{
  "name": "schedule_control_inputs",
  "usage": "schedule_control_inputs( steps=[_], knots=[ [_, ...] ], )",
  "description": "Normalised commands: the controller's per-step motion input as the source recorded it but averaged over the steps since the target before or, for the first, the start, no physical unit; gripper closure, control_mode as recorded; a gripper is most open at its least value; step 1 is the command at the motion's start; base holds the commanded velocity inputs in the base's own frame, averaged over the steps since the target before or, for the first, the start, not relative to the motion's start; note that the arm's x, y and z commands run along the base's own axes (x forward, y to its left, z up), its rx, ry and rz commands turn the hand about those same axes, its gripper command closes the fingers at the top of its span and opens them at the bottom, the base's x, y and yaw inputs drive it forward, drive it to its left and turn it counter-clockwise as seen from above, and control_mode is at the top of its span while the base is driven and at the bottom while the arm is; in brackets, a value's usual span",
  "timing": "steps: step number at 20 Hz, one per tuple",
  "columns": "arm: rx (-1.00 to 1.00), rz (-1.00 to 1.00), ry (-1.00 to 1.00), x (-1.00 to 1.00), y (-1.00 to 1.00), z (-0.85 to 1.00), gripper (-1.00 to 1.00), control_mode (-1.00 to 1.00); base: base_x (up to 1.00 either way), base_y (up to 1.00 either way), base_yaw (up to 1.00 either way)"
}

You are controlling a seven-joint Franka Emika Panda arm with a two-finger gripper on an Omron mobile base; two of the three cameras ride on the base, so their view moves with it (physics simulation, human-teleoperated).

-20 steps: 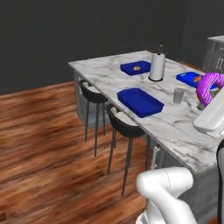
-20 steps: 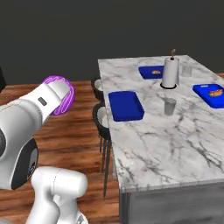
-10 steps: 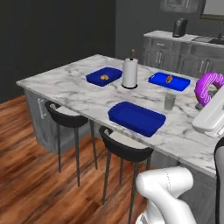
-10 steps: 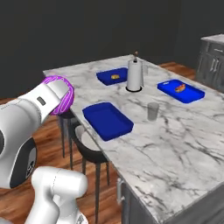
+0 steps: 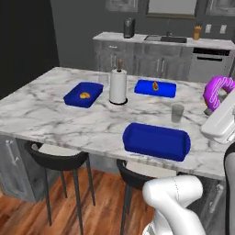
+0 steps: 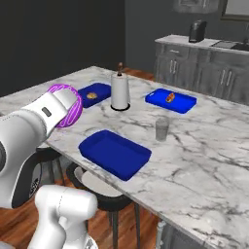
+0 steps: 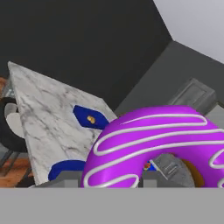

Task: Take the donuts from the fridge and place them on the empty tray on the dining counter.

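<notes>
One purple donut (image 7: 153, 144) with pale stripes stands on edge, hole facing the hand camera, clamped in the closed gripper (image 6: 62, 104), whose fingertips are hidden behind it. Beyond, on the dining counter (image 5: 55, 119), the empty blue tray (image 5: 156, 140) lies long side along the near edge. Farther, toward twelve o'clock, stands a paper towel roll (image 5: 118, 86).

The base swings around the dining counter (image 5: 55, 114), so the left base view now roughly faces its long side instead of its corner. The empty tray (image 5: 156, 141) sits nearer and more central, just ahead of the arm. The kitchen counter (image 5: 151, 43) along the back wall comes into sight.
</notes>
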Motion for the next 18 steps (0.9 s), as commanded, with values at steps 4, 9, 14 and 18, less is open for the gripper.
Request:
schedule_control_inputs(
  steps=[4, 9, 14, 18],
  knots=[
    [0.00, 0.00, 0.00, 0.00, 0.00, 0.00, 1.00, 1.00, 0.79, 1.00, -0.60],
    [0.00, 0.00, 0.00, 0.00, 0.00, 0.00, 1.00, 1.00, 0.93, 0.92, -0.46],
    [0.00, 0.00, 0.00, 0.00, 0.00, 0.00, 1.00, 1.00, 0.97, 0.92, -0.41],
    [0.00, 0.00, 0.00, 0.00, 0.00, 0.00, 1.00, 1.00, 0.57, 0.50, -0.26]
  ],
)
